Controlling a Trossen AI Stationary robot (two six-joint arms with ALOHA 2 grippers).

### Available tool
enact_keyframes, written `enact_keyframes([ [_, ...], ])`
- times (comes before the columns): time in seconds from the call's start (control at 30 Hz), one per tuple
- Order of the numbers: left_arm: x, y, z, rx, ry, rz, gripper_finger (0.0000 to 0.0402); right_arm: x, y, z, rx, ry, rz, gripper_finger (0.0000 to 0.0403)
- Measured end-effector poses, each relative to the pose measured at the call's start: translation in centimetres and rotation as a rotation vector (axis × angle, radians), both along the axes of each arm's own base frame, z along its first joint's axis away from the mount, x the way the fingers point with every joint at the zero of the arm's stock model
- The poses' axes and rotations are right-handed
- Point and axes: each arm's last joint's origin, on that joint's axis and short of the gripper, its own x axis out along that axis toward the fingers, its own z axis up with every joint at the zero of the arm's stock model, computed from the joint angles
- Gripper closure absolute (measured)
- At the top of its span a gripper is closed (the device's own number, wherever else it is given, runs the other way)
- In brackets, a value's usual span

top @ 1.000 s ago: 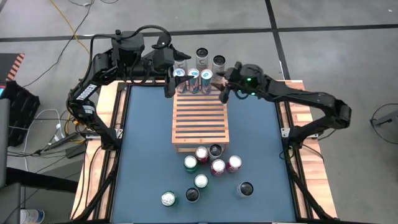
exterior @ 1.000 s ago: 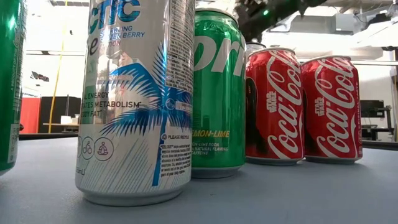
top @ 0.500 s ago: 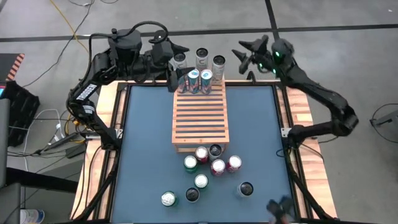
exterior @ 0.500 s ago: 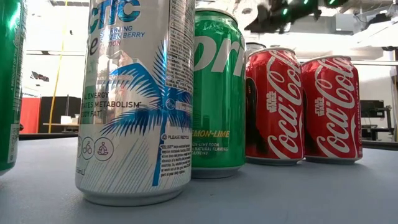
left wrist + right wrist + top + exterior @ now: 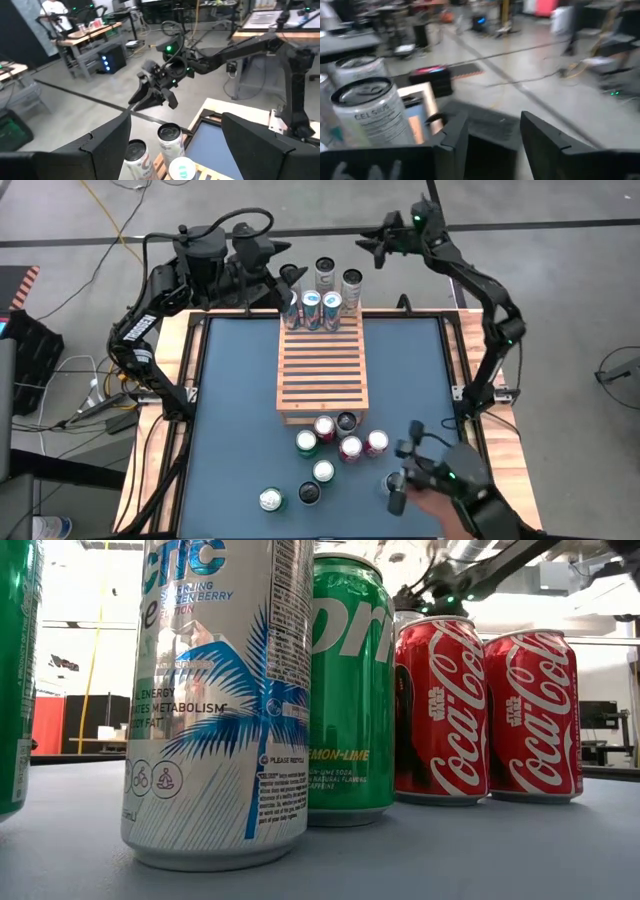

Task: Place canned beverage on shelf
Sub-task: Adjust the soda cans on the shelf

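floor: grey, crossed by dark seams
cables: tangled beside the desk
workbenches: far behind

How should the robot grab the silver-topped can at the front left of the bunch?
Grip the silver-topped can by its round side wall, near the top, coming straight down from above. It stands upright, so the wall is easy to pinch. The dark-topped can stands close on its right, so the fingers probably fit best on its near and far sides.

Grey concrete floor, yellow cable, workbenches behind.
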Motion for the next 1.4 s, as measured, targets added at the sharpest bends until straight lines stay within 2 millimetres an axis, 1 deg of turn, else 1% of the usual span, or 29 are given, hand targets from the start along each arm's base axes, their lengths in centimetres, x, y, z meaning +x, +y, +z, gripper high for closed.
enact_keyframes([
  [0.13, 0.0, 0.0, 0.0, -0.009, -0.007, 0.021, 0.0104, 1.3, -1.4, -1.0, 0.06, 0.029, 0.099, 0.0276],
  [0.23, 0.0, 0.1, 0.0, -0.008, -0.007, 0.03, 0.0104, 1.8, -1.6, -0.8, 0.046, 0.031, 0.124, 0.0306],
  [0.33, 0.0, 0.1, 0.0, -0.008, -0.007, 0.03, 0.0104, 2.0, -1.7, -1.2, 0.049, 0.028, 0.142, 0.0334],
  [0.47, -0.1, 0.1, 0.0, -0.008, -0.006, 0.032, 0.0104, 2.8, -1.2, -1.2, 0.049, 0.026, 0.194, 0.0368],
  [0.57, -0.1, 0.2, 0.0, -0.008, -0.006, 0.034, 0.0104, 3.7, -0.5, -1.2, 0.029, 0.028, 0.224, 0.0394],
  [0.63, -0.1, 0.2, 0.0, -0.005, -0.003, 0.034, 0.0104, 4.3, -0.1, -1.1, 0.02, 0.025, 0.24, 0.04],
  [0.77, -0.1, 0.2, -0.1, -0.007, 0.001, 0.032, 0.0104, 5.4, 0.6, -1.1, -0.003, 0.037, 0.248, 0.0398],
  [0.87, -0.1, 0.2, -0.1, -0.012, 0.0, 0.028, 0.0104, 5.8, 0.8, -1.1, -0.022, 0.042, 0.238, 0.0402],
  [1.0, 0.0, 0.2, -0.1, -0.019, -0.002, 0.028, 0.0104, 5.8, 0.9, -1.1, -0.023, 0.042, 0.237, 0.0402],
  [1.03, -0.1, 0.2, -0.1, -0.019, 0.001, 0.028, 0.0104, 5.7, 0.8, -1.0, -0.026, 0.04, 0.235, 0.0402],
  [1.1, -0.1, 0.2, -0.2, -0.018, 0.004, 0.028, 0.0104, 4.7, 0.5, -0.4, -0.036, 0.033, 0.211, 0.0402],
  [1.23, -0.1, 0.2, -0.2, -0.014, 0.008, 0.027, 0.0104, 1.5, 0.6, 2.0, -0.039, 0.029, 0.13, 0.0402],
  [1.3, -0.1, 0.2, -0.2, -0.014, 0.007, 0.027, 0.0104, -0.5, 1.6, 3.0, 0.001, 0.071, 0.115, 0.0403],
  [1.4, -0.1, 0.2, -0.2, -0.012, 0.008, 0.026, 0.0104, -2.2, 4.6, 4.2, 0.05, 0.17, 0.143, 0.0403],
])
